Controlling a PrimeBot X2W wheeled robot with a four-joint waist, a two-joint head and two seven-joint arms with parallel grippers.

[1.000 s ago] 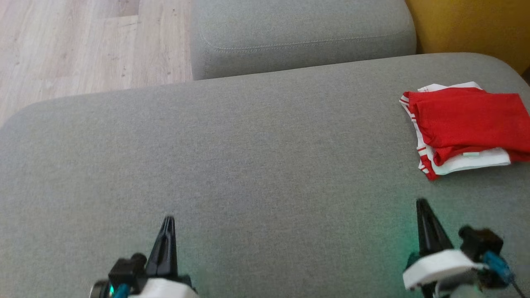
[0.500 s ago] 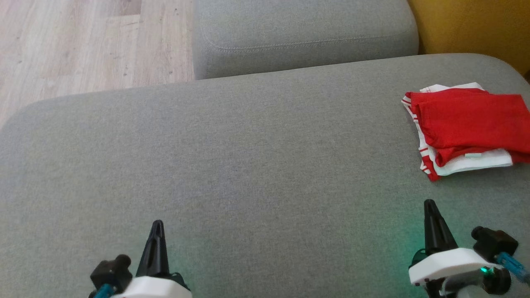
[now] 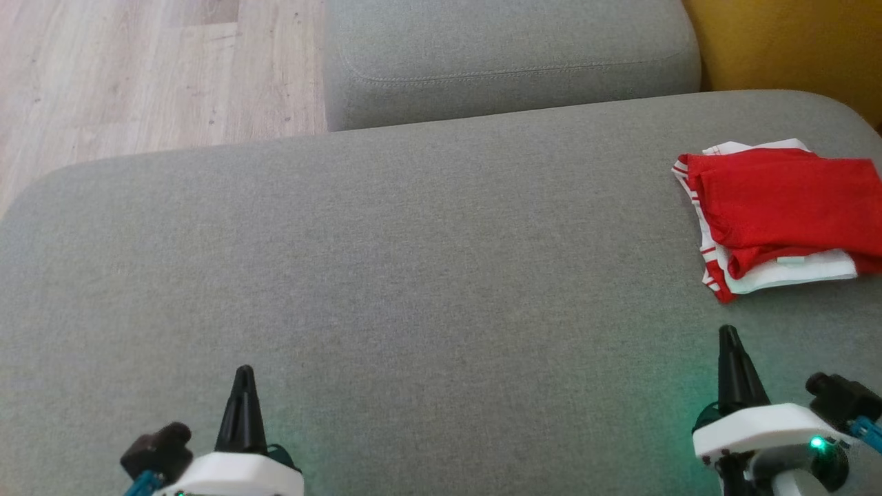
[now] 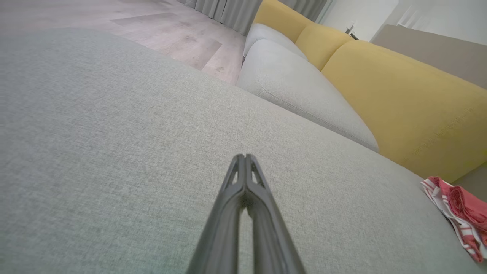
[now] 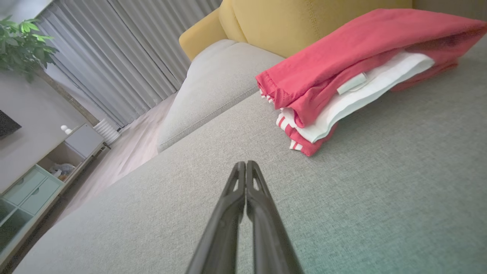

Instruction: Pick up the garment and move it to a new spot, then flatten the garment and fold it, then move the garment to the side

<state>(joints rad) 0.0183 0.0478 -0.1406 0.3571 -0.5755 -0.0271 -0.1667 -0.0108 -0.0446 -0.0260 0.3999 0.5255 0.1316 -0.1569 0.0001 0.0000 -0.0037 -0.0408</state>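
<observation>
The folded red-and-white fabric garment (image 3: 778,207) lies at the right edge of the broad grey fabric sofa cushion (image 3: 413,275), so moving, flattening, folding and setting aside all look done, with little left. The left hand (image 3: 243,375) and right hand (image 3: 728,335) hover near the front edge, both pinched fully closed and empty. The right wrist view reveals the stacked layers and a small white label (image 5: 352,83), which the head view barely shows

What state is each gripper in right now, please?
Left gripper: shut, holding nothing.
Right gripper: shut, holding nothing; the folded garment lies apart, ahead of it.
</observation>
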